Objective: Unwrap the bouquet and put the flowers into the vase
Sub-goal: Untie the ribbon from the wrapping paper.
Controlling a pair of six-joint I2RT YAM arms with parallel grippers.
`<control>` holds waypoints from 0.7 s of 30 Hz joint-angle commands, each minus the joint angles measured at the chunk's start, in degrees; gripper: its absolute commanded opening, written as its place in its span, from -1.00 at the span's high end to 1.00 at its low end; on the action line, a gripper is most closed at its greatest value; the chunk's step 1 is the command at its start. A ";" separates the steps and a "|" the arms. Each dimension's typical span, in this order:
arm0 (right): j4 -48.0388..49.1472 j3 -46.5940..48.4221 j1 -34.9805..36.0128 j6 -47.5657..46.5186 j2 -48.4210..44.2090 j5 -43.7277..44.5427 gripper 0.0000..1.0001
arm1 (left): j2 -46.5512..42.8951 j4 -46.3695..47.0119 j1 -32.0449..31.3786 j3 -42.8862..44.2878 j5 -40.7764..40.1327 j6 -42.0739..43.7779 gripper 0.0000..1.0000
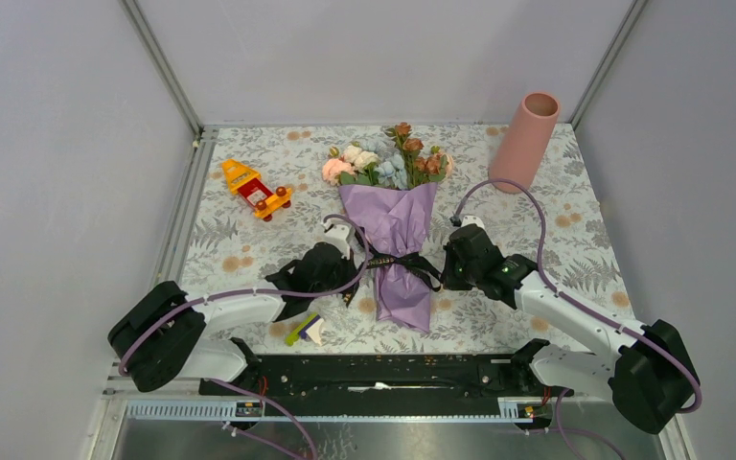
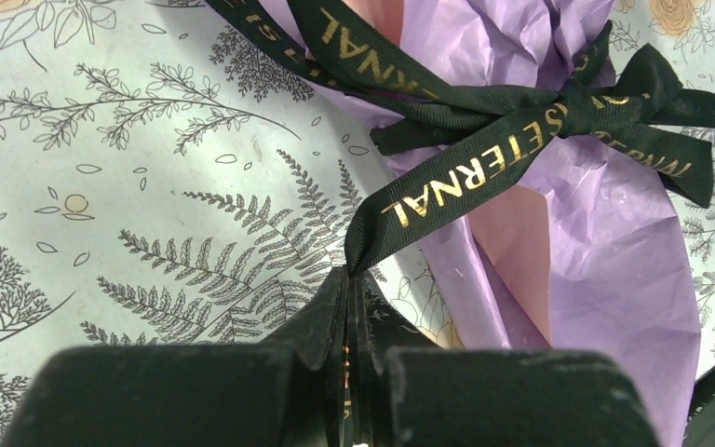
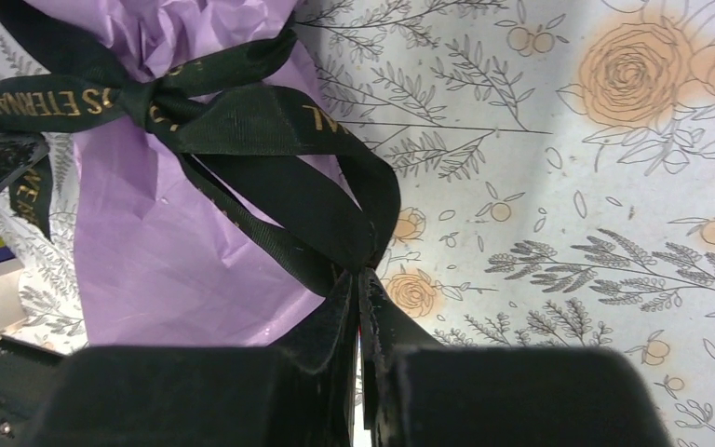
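Ribbon (image 2: 484, 158) job barely begun: left gripper (image 2: 349, 279) pinches one tail, the bouquet (image 1: 393, 230) lies wrapped mid-table with its bow not yet undone, right gripper (image 3: 361, 277) clamps another strand, and the vase (image 1: 527, 139) stands far right without flowers (image 1: 383, 163).

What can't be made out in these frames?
- Stems: inside the bouquet wrap, every view.
- Ribbon ends: pinched out of sight inside the shut left gripper and right gripper, wrist views.
- Vase inside: top view, its wall blocks all but the mouth.
- Small purple-green-white item: too small in the top view, cut by the left edge in the right wrist view.
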 commanded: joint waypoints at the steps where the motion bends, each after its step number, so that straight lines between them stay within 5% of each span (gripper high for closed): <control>1: -1.61 0.45 -0.23 0.43 -1.20 4.32 1.00 | -1.97 -0.12 -0.21 2.33 -1.25 -3.18 1.00; 21: -1.64 0.16 -0.21 2.37 -0.64 6.61 1.00 | -5.60 -8.81 0.17 4.46 -4.92 -6.34 1.00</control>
